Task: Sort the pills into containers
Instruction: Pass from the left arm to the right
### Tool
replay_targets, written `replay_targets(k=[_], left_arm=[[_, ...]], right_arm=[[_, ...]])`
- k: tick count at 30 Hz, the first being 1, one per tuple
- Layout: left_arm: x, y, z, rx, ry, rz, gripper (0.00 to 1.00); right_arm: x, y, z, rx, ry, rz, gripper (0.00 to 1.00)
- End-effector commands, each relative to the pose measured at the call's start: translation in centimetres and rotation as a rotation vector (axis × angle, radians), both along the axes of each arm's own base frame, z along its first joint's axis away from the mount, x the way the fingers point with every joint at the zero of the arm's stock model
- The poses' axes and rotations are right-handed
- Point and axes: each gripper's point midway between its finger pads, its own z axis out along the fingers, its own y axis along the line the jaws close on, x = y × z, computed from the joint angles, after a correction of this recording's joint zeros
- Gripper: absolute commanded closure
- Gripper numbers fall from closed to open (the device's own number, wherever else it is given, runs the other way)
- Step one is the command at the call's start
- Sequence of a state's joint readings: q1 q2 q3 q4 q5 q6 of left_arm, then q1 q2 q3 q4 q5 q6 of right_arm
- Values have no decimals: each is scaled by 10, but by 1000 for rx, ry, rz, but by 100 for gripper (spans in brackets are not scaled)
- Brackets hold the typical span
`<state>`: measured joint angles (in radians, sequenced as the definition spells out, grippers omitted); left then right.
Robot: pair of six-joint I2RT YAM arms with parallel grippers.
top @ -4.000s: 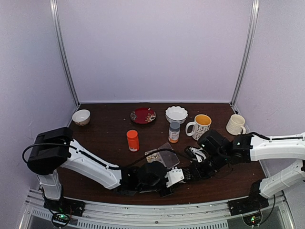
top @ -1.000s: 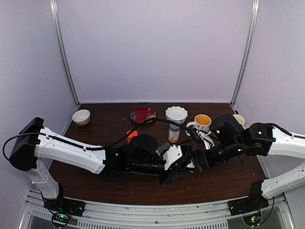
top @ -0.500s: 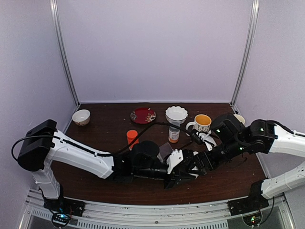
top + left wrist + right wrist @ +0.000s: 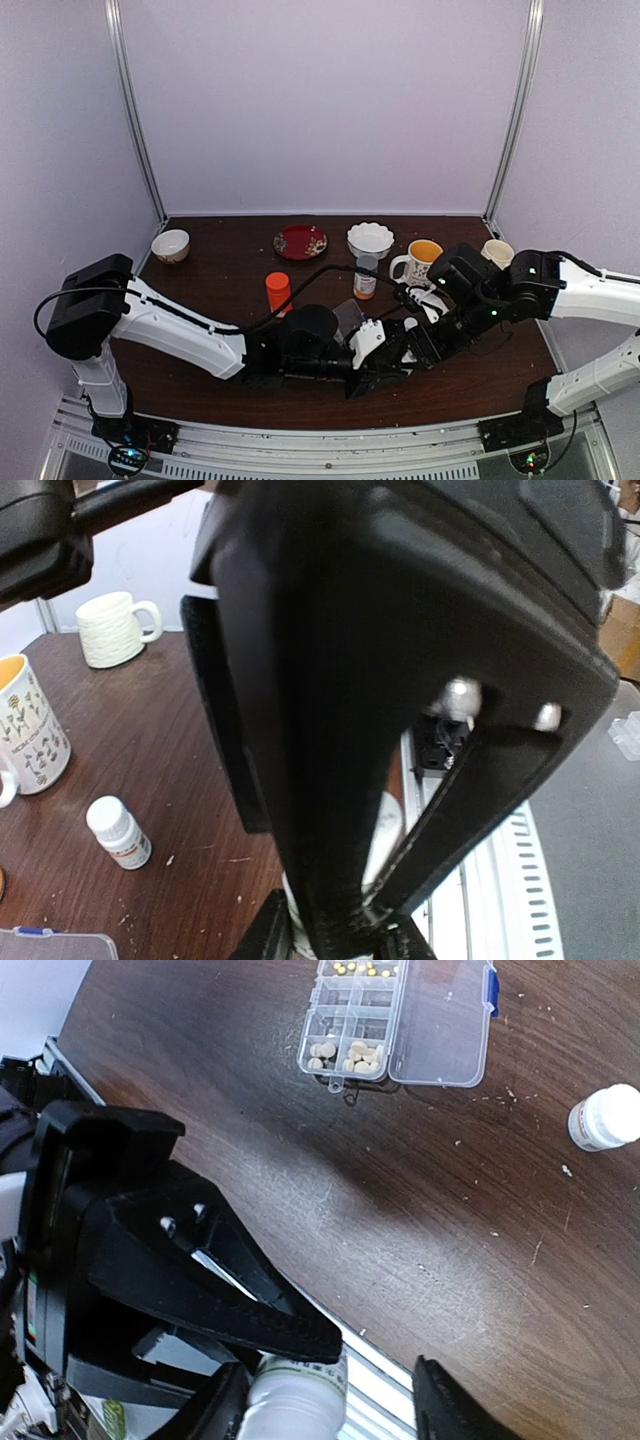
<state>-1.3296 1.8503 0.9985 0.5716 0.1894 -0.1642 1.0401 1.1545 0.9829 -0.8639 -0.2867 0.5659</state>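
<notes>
- Where the two arms meet near the six o'clock edge of the dark wooden table (image 4: 450, 1210), the left gripper (image 4: 380, 360) is clamped on a small white bottle (image 4: 295, 1397).
- The right gripper (image 4: 338, 1415) is partly spread, with a finger on either side of that bottle.
- In the right wrist view, the clear pill box (image 4: 440, 1020) lies open at twelve o'clock, with pale pills (image 4: 360, 1055) inside.

A small cream bowl (image 4: 170, 245), a round red plate (image 4: 300, 241) and a white scalloped bowl (image 4: 370, 239) are sitting along the back of the dark wooden table (image 4: 220, 280). An orange-red cylindrical bottle (image 4: 278, 293), a grey-capped orange-labelled bottle (image 4: 366, 277), a yellow-lined white mug (image 4: 420, 262) and a ribbed cream mug (image 4: 496, 254) are standing nearer.
</notes>
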Motion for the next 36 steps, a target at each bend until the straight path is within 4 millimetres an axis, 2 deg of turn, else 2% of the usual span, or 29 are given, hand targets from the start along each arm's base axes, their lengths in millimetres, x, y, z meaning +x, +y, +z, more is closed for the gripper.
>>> replay_targets(k=[1, 6, 12, 13, 15, 19, 21, 24, 25, 29, 31, 36], left_arm=[[13, -3, 23, -87, -45, 61, 86], [25, 1, 24, -102, -67, 138, 82], [46, 7, 26, -113, -93, 267, 77], [47, 7, 29, -129, -95, 274, 73], [46, 8, 33, -159, -93, 268, 59], [37, 10, 34, -194, -73, 227, 42], [34, 10, 32, -199, -63, 211, 35], [31, 13, 29, -206, -54, 200, 16], [31, 16, 29, -213, -51, 205, 13], [31, 29, 26, -243, -33, 209, 8], [24, 33, 29, -260, -16, 166, 3], [13, 50, 44, -348, -29, 129, 2]], right_arm=[[6, -5, -11, -45, 29, -80, 50], [7, 6, -17, -13, 65, -110, 66], [8, 6, -23, -21, 74, -127, 76], [9, 5, -24, -24, 73, -129, 78], [11, 3, -23, -27, 63, -134, 80], [17, -4, -21, -47, 37, -142, 87], [20, -8, -21, -55, 27, -143, 89], [23, -11, -18, -56, 17, -149, 90], [23, -12, -16, -54, 14, -149, 90], [24, -15, -6, -53, -2, -127, 90], [22, -13, 1, -44, -11, -89, 90], [14, 2, 25, 31, -37, 51, 92]])
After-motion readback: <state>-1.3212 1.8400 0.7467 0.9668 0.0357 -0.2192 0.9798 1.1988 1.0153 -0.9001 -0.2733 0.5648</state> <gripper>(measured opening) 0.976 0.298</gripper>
